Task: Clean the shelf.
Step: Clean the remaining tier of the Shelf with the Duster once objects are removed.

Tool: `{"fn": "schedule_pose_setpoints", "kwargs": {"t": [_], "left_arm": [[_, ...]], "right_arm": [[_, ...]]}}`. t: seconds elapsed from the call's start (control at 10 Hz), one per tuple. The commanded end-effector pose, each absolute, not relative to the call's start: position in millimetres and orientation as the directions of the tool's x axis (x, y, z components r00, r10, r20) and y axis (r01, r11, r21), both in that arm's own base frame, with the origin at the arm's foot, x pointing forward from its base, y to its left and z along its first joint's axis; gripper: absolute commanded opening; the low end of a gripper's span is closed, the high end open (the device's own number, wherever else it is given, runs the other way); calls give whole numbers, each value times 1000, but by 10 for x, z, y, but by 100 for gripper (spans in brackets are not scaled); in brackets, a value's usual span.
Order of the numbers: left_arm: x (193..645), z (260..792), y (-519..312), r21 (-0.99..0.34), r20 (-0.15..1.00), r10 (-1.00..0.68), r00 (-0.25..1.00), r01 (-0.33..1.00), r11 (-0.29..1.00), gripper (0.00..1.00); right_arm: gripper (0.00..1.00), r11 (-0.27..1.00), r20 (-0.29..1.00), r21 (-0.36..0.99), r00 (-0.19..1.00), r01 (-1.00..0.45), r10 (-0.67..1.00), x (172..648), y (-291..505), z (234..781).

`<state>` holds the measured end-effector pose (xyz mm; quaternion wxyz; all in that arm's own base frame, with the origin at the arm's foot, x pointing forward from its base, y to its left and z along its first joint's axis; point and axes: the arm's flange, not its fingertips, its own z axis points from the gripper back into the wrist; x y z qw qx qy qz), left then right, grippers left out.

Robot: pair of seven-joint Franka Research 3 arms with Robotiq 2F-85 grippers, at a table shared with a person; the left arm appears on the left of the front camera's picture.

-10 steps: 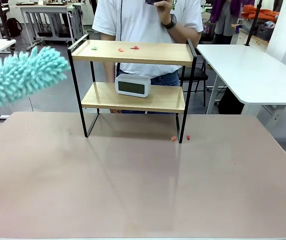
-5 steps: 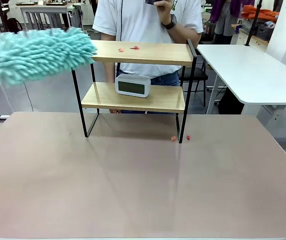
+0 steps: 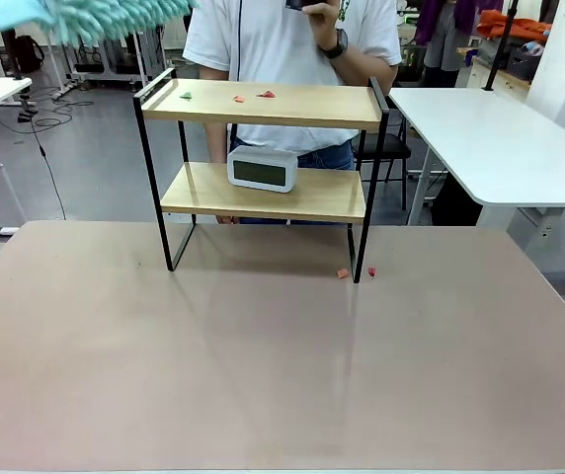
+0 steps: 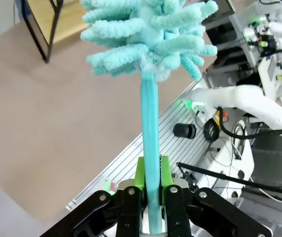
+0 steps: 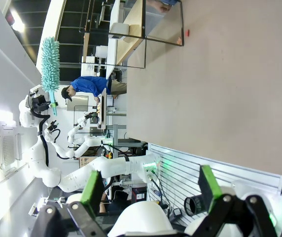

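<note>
Up above the left end of the shelf (image 3: 312, 104), the left hand (image 4: 150, 190) grips the duster (image 3: 105, 15) by its handle, I'd guess to sweep scraps (image 3: 266, 94) off the top board; shelf sits far-middle on the surface (image 3: 263, 375), right hand (image 5: 151, 190) wide open.

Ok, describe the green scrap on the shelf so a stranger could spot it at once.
Start at the shelf on the far side of the brown table and look at its top board. Three small scraps lie there: the green scrap is nearest the left end, the reddish scraps lie further right.
</note>
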<state>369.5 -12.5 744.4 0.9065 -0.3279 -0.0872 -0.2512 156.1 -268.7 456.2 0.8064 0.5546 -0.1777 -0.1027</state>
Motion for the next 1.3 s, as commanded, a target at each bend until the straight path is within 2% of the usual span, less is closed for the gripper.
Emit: {"fn": "schedule_pose_setpoints", "kwargs": {"t": [0.0, 0.2, 0.3, 0.7, 1.2], "left_arm": [[3747, 7452, -166, -553, 311, -328, 892, 451, 701, 13], [3883, 7428, -345, -514, 291, -322, 901, 431, 742, 13], [3955, 7407, -392, -505, 275, -284, 919, 389, 770, 0], [4206, 7203, -765, -371, 267, -219, 939, 310, 875, 0], [4345, 6852, -1209, -247, 199, -214, 956, 260, 933, 0]], "right_arm": [[100, 358, 201, 932, 911, -64, -361, 1567, -2684, 4582], [100, 358, 201, 932, 911, -64, -361, 1567, -2684, 4582], [100, 358, 201, 932, 911, -64, -361, 1567, -2684, 4582], [100, 358, 201, 932, 911, -64, -361, 1567, -2684, 4582], [100, 358, 201, 932, 911, -64, -361, 1567, -2684, 4582]]}}
